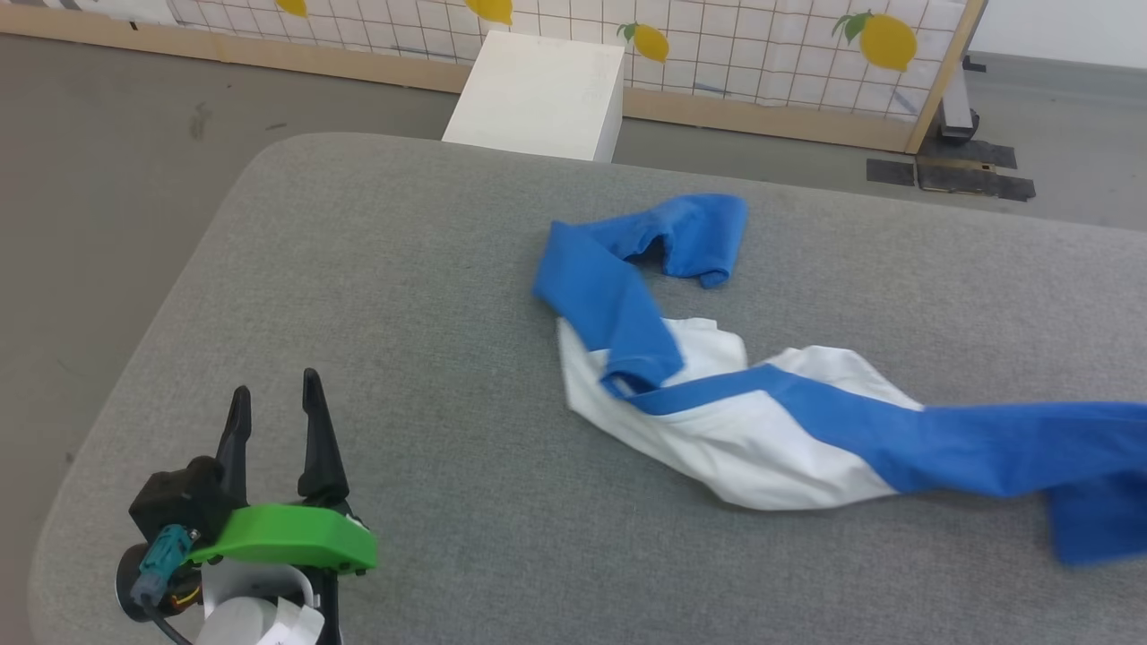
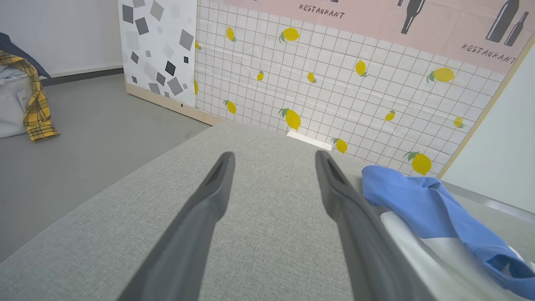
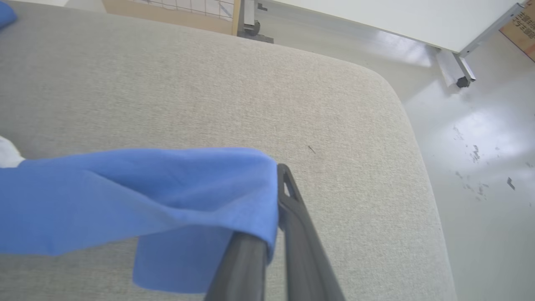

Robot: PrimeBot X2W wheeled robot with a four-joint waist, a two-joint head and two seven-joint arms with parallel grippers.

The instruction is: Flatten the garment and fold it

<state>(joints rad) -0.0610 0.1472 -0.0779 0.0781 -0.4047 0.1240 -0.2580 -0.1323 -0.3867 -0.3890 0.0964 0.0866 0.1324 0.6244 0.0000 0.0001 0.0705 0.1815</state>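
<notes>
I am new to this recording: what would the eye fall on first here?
The garment, blue and white, lies twisted across the right of the grey padded surface. The right gripper has its fingers shut on a blue end of it. The left gripper stands open at the head view's lower left, apart from it.

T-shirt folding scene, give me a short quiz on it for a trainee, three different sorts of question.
1. True or false: the left gripper is open, holding nothing.
2. The right gripper is shut on which part of the T-shirt? A white body, B blue cloth, C nothing.
3. Is the T-shirt lying flat on the grey cushion?
Key: 1 true; 2 B; 3 no, twisted and bunched.
</notes>
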